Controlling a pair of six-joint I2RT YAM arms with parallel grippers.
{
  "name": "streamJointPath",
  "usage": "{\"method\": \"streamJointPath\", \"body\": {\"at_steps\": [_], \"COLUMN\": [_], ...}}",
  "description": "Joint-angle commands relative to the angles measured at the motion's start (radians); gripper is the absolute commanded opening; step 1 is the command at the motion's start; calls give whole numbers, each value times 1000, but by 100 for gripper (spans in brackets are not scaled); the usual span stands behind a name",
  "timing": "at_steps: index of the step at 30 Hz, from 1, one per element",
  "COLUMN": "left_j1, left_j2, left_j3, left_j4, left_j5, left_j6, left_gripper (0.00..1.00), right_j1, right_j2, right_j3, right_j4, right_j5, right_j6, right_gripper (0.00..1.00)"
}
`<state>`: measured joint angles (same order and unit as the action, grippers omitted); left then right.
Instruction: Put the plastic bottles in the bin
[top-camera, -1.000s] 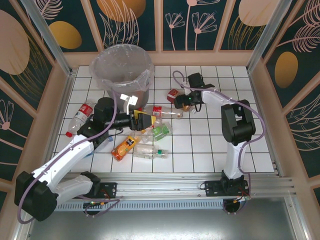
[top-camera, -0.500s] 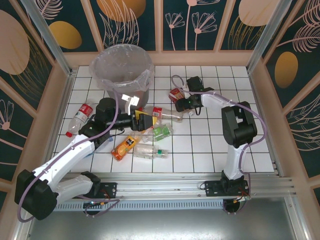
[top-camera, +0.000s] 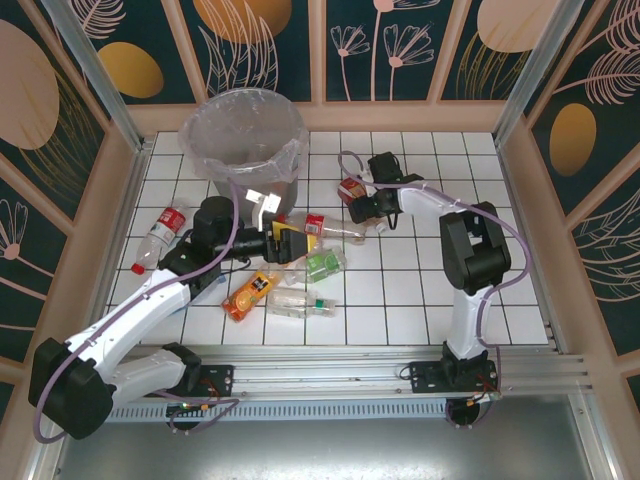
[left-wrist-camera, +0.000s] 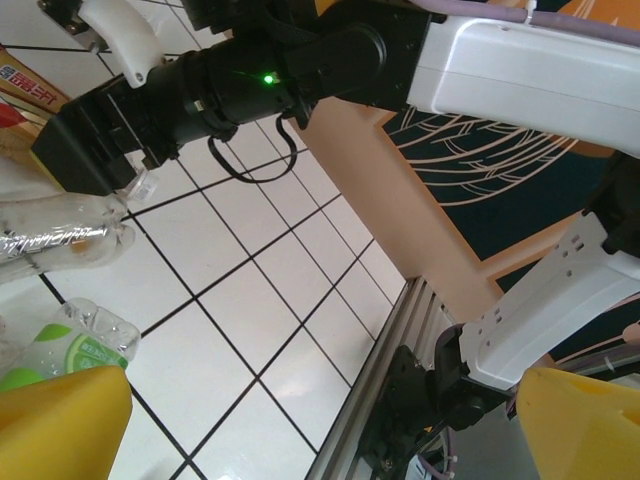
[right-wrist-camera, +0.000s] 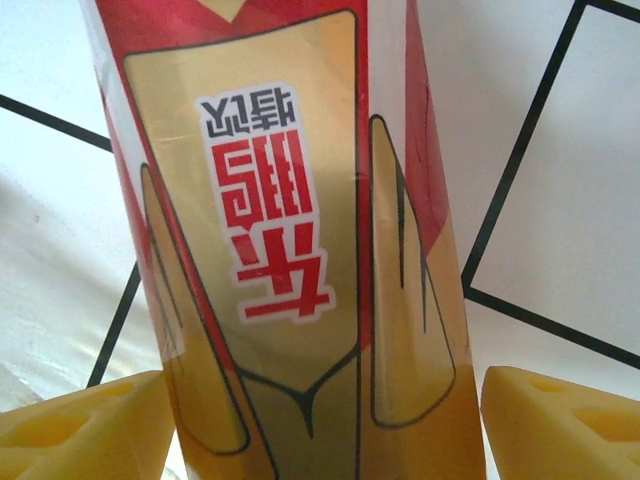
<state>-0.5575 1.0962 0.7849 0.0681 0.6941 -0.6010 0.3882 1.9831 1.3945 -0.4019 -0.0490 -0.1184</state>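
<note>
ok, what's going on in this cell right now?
Two arms are clearing plastic bottles off the tiled table into the grey bin. The right gripper straddles a red-and-gold labelled bottle lying to the right of the bin in the top view, not clamped yet. The left gripper is wide open and empty above the loose pile in front of the bin.

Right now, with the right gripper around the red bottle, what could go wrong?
The red-and-gold bottle lies on smooth tile inside the open right gripper; if one finger touches first, it may roll away. The left gripper hovers close by, so the arms could collide on the way to the bin.
</note>
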Motion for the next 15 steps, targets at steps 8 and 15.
{"method": "streamJointPath", "body": {"at_steps": [8, 15], "left_j1": [-13, -36], "left_j2": [5, 16], "left_j3": [-15, -53], "left_j4": [59, 192], "left_j5": [-17, -55], "left_j6": [-23, -89], "left_gripper": [99, 98], "right_j1": [5, -9], "right_j2": [34, -44], "right_j3": [32, -27], "right_j4": [-32, 28], "right_j5": [-2, -18], "right_j6": [1, 51], "right_gripper": [68, 59]}}
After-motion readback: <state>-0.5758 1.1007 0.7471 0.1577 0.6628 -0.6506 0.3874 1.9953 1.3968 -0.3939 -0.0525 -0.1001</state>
